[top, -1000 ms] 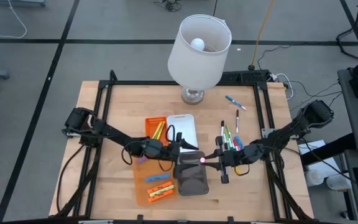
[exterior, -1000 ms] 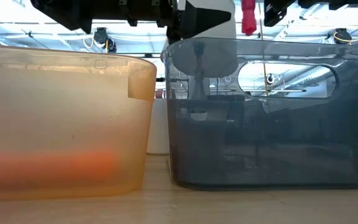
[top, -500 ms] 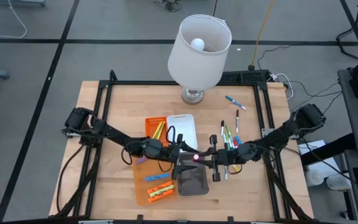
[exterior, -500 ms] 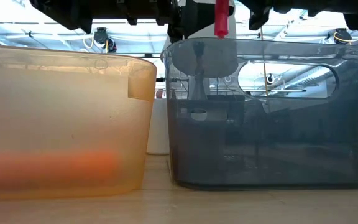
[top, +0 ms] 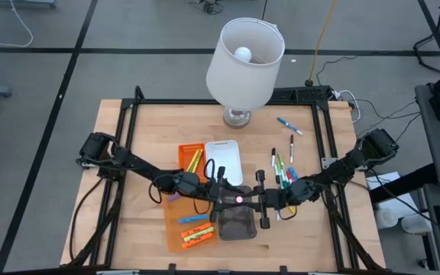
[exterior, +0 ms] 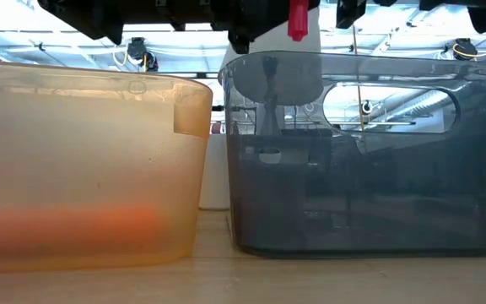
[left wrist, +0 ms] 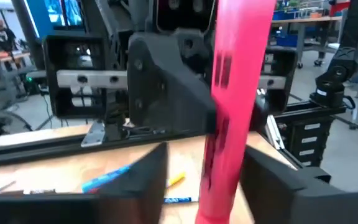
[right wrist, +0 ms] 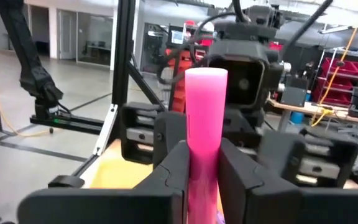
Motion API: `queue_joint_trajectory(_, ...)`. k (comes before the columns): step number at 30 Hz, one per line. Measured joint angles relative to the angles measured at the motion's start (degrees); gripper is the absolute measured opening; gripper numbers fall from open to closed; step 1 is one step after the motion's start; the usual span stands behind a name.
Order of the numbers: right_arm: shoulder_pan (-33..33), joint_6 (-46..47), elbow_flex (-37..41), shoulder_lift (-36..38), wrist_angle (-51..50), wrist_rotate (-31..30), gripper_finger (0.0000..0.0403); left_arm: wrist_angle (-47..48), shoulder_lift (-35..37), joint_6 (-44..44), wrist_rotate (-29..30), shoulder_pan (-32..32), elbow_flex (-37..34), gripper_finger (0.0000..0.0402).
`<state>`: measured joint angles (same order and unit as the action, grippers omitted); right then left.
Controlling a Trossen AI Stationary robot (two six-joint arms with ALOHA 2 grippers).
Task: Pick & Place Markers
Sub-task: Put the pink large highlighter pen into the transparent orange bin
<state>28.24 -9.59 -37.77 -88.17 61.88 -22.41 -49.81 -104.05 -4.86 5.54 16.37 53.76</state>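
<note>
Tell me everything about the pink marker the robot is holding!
The pink marker is a smooth, plastic-looking round stick, bright pink with dark print down its side. It stands upright, clamped by the right gripper, above the grey tray in the middle of the table. The left gripper sits right in front of it, fingers apart.

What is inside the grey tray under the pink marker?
The grey tray looks empty through its tinted wall in the low view. In the high view, both grippers cover part of its floor. The right gripper holds the pink marker upright above its rim, facing the left gripper.
</note>
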Motion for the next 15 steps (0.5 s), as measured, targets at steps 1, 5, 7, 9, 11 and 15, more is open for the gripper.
queue_joint_trajectory(1,-0.01,-0.02,0.01,-0.01,-0.22,-0.09,0.0041,-0.12,0.0,-0.32,-0.07,0.1,0.0,0.0153)
queue_joint_trajectory(5,-0.03,0.49,-0.03,0.03,-0.47,-0.33,0.0053,-1.0,-0.03,-1.32,-0.45,0.31,0.0,0.0056)
queue_joint_trajectory(7,-0.08,0.49,-0.03,0.05,-0.55,-0.44,0.0058,-1.02,-0.04,-1.23,-0.39,0.25,0.0,0.006)
queue_joint_trajectory(9,-0.07,0.43,-0.05,0.05,-0.85,-0.4,0.0065,-0.99,-0.04,-1.28,-0.34,0.32,0.0,0.006)
queue_joint_trajectory(11,0.1,0.57,-0.05,0.35,-2.17,-0.79,0.0075,0.22,0.46,-1.68,0.01,0.64,0.0,0.006)
queue_joint_trajectory(15,1.74,0.58,-0.05,3.85,-9.48,-5.29,0.0106,7.04,4.56,-2.67,2.88,2.13,-0.04,0.006)
